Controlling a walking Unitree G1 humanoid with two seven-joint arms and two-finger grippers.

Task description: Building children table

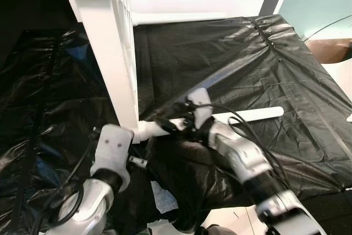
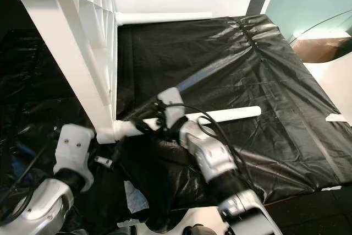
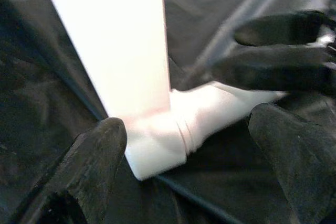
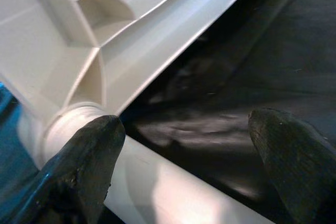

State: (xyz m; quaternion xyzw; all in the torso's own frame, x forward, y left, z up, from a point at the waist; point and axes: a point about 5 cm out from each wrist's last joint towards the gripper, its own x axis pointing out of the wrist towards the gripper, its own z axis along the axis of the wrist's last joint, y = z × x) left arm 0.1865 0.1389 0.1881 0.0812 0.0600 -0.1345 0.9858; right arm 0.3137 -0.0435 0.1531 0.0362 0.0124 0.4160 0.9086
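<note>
The left gripper (image 3: 186, 145) sat low by the bottom corner of the white tabletop (image 1: 113, 53), which stood on edge on black plastic sheeting (image 1: 258, 70); its fingers (image 3: 89, 166) were spread, gripping nothing, flanking the corner socket. The tabletop's upper part ran out of frame. A white leg tube (image 1: 247, 115) lay on the sheeting, entering that socket. The right gripper (image 1: 168, 124) met the tube near the joint, fingers parted above it; the contact was hard to make out. Open sheeting stretched rightward.

The table top (image 1: 113, 53) stands on edge at left, its leg (image 1: 247, 116) lying rightward across the sheet (image 1: 275, 70).
</note>
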